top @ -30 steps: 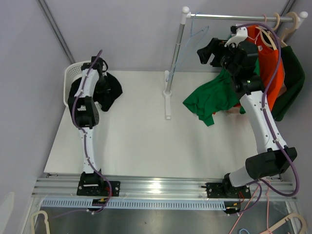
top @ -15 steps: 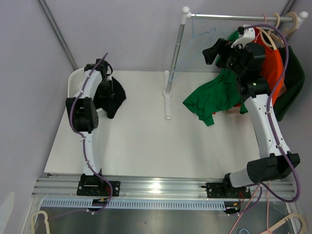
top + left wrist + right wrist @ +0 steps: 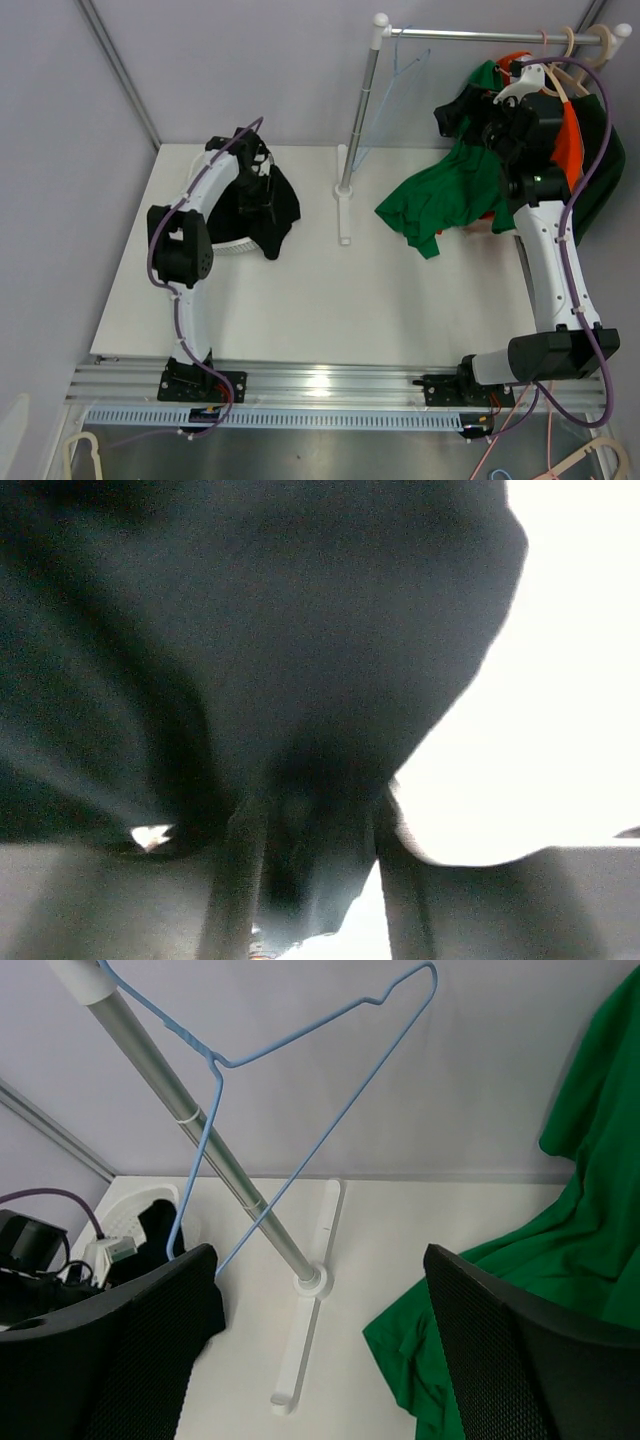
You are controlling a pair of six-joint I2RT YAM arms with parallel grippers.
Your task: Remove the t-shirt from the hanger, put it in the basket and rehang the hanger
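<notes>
While the table (image 3: 300, 300) props its bottom at the far right edge and the rail (image 3: 470, 35) holds its top, the green t-shirt (image 3: 440, 200) sags, so my right gripper (image 3: 318, 1290) sits wide open beside it. A black shirt (image 3: 275, 205) fills my left gripper (image 3: 310, 880); gripped or loose, I cannot tell.

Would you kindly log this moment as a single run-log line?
left gripper: black garment between fingers, grip unclear | right gripper: open, empty, by rail | green t-shirt: draped down onto table | blue hanger: bare
</notes>
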